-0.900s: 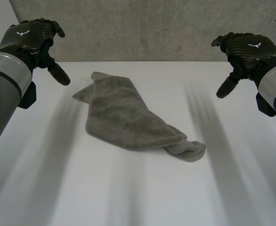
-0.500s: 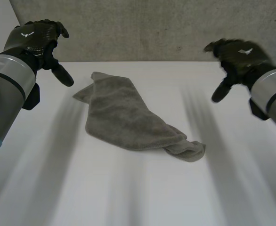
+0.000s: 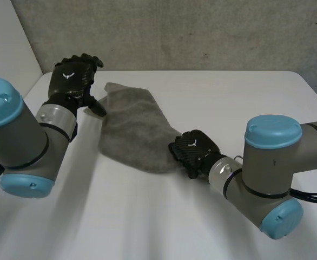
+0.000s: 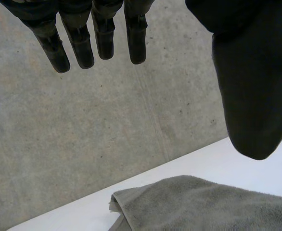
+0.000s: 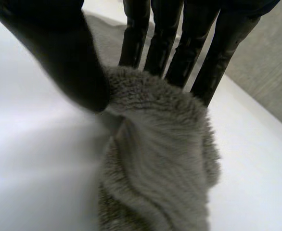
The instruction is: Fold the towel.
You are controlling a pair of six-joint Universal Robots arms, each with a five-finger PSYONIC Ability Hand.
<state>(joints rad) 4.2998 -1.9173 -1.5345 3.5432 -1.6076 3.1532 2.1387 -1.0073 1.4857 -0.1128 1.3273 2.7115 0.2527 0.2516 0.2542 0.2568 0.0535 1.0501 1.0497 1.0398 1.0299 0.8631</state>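
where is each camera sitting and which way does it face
Head view: behind the grey arms, down onto the white table; left robot hand, right robot hand.
Left wrist view: on that wrist, facing the grey concrete wall; straight fingers, thumb.
Right wrist view: on that wrist, close over the grey terry towel; fingers, thumb.
All share the towel.

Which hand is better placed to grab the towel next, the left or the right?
Right. The right hand sits at the near bunched corner of the towel, thumb and fingers either side of it. The left hand hovers open beside the far corner, not touching.
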